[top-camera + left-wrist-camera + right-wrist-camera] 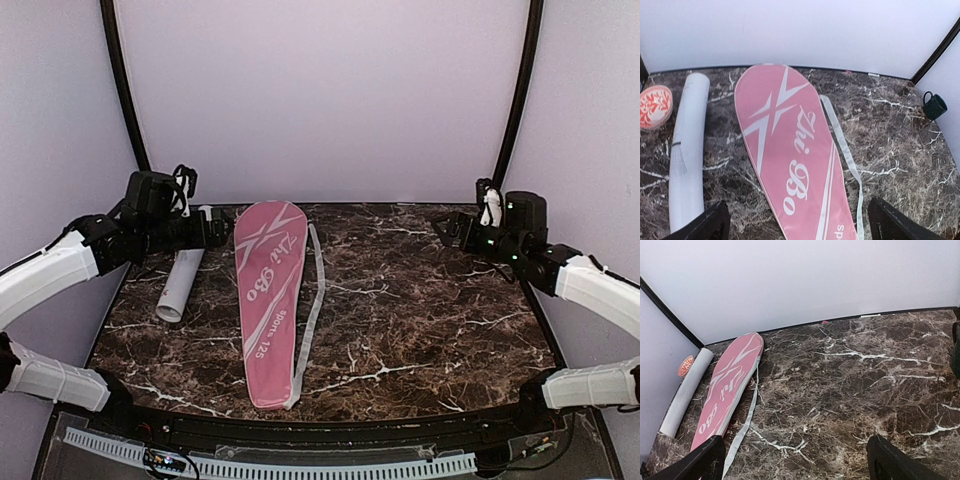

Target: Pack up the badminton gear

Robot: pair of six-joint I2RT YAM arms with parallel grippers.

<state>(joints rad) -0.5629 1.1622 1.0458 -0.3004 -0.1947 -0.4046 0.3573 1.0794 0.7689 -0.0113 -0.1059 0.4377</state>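
Note:
The long pink racket-shaped bag [270, 300] lies flat left of the table's middle, wide end to the back, with its pale strap [315, 300] trailing along its right side. A long white tube [180, 285] lies to its left. My left gripper [222, 230] hovers open at the back left, above the tube's far end. In the left wrist view the bag [790, 155] and tube [687, 155] lie below its spread fingers [710, 225]. My right gripper [445, 228] hangs open at the back right over bare table; its view shows the bag [725, 385] far to the left.
A small dark green cup [934, 106] stands at the back right by the wall. A round red-and-white patterned thing [655, 106] sits beside the tube's far end. White walls and black corner posts [125, 90] close in the dark marble table [420, 310].

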